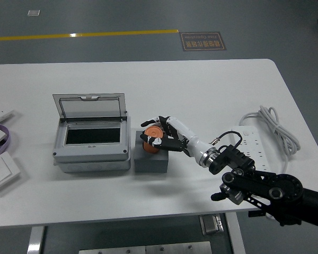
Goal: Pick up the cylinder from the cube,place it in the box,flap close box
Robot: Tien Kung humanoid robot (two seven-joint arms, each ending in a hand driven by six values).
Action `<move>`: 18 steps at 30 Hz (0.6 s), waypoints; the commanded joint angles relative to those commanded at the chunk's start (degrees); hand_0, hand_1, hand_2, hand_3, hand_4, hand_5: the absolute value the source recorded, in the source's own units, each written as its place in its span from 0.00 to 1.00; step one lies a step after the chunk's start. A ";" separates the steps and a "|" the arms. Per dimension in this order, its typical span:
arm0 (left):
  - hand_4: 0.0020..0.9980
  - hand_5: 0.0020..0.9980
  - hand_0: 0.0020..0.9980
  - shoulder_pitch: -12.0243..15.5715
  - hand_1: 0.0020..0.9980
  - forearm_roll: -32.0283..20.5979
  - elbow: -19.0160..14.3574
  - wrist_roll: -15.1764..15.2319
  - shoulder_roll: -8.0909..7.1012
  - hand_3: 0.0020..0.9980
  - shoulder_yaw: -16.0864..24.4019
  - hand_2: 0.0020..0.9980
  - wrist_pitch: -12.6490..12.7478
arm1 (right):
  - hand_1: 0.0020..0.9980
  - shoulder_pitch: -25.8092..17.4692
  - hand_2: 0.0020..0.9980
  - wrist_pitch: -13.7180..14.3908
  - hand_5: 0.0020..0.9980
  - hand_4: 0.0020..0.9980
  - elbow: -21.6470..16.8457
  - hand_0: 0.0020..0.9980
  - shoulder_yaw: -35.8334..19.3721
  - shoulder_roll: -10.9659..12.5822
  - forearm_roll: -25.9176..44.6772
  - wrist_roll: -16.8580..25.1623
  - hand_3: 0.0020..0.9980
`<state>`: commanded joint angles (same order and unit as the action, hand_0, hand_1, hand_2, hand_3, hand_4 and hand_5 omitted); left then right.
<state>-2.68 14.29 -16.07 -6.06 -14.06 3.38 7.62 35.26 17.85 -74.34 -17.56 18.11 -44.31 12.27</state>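
Observation:
An orange cylinder (pixel 151 139) lies on top of a dark grey cube (pixel 151 160) at the middle of the table. My right hand (pixel 160 132) reaches in from the lower right and its fingers curl around the cylinder, above and in front of it. Just left of the cube stands a grey box (pixel 90 151) with a dark opening; its clear flap lid (pixel 89 108) is raised at the back. The left arm does not show.
A white power strip (pixel 254 143) with a coiled cable (pixel 278 127) lies at the right. White switch plates (pixel 0 166) and a purple band sit at the table's left edge. My black right forearm (pixel 265 190) crosses the front right corner.

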 joint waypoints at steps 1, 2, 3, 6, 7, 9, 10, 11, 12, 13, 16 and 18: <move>0.65 0.22 0.59 0.00 0.57 0.00 0.00 0.00 0.00 0.61 0.00 0.55 0.00 | 0.69 0.01 0.61 -0.01 0.30 0.75 0.00 0.77 0.01 0.00 0.01 0.01 0.66; 0.65 0.21 0.59 0.00 0.57 0.01 0.00 0.01 -0.01 0.61 -0.01 0.55 0.01 | 0.71 0.05 0.63 -0.07 0.29 0.75 0.02 0.78 0.04 -0.02 0.06 0.06 0.67; 0.65 0.21 0.59 -0.01 0.57 -0.01 -0.01 0.01 -0.03 0.61 -0.04 0.55 0.02 | 0.71 0.10 0.63 -0.12 0.29 0.75 0.04 0.78 0.08 -0.04 0.11 0.10 0.67; 0.65 0.21 0.59 -0.03 0.57 -0.02 0.00 0.01 -0.05 0.61 -0.14 0.55 0.03 | 0.71 0.24 0.63 -0.11 0.29 0.75 0.14 0.78 0.22 -0.13 0.30 0.32 0.67; 0.65 0.21 0.59 -0.04 0.57 -0.05 0.00 0.01 -0.05 0.61 -0.17 0.55 0.03 | 0.71 0.27 0.63 -0.07 0.29 0.75 0.18 0.78 0.25 -0.17 0.36 0.41 0.67; 0.65 0.21 0.59 -0.05 0.57 -0.05 0.01 0.02 -0.05 0.61 -0.20 0.55 0.02 | 0.80 0.31 0.75 0.15 0.26 0.75 0.24 0.87 0.28 -0.22 0.42 0.66 0.76; 0.65 0.21 0.59 -0.06 0.57 -0.08 0.01 0.01 -0.05 0.61 -0.25 0.55 0.02 | 0.80 0.31 0.75 0.30 0.26 0.75 0.28 0.87 0.26 -0.26 0.42 0.79 0.76; 0.65 0.21 0.59 -0.05 0.57 -0.13 0.02 0.01 -0.05 0.61 -0.32 0.55 0.01 | 0.80 0.31 0.75 0.48 0.26 0.75 0.33 0.87 0.23 -0.31 0.43 0.95 0.76; 0.65 0.21 0.59 -0.06 0.57 -0.21 0.03 0.01 -0.05 0.61 -0.40 0.55 0.00 | 0.80 0.29 0.75 0.62 0.26 0.75 0.38 0.87 0.19 -0.36 0.44 1.10 0.76; 0.65 0.21 0.59 -0.06 0.57 -0.25 0.04 0.01 -0.05 0.61 -0.45 0.55 -0.01 | 0.80 0.25 0.75 0.78 0.26 0.75 0.43 0.87 0.12 -0.43 0.46 1.28 0.76; 0.64 0.21 0.59 -0.04 0.57 -0.22 0.06 0.02 -0.04 0.61 -0.44 0.55 -0.05 | 0.82 0.09 0.79 1.16 0.22 0.75 0.54 0.88 -0.19 -0.61 0.70 1.79 0.80; 0.64 0.21 0.59 -0.03 0.57 -0.20 0.07 0.01 -0.01 0.61 -0.43 0.55 -0.09 | 0.82 -0.05 0.79 1.34 0.22 0.75 0.60 0.88 -0.45 -0.77 1.15 2.25 0.80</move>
<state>-2.71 14.09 -16.00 -6.06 -14.07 2.94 7.53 35.21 19.19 -73.74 -18.00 17.34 -43.15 14.52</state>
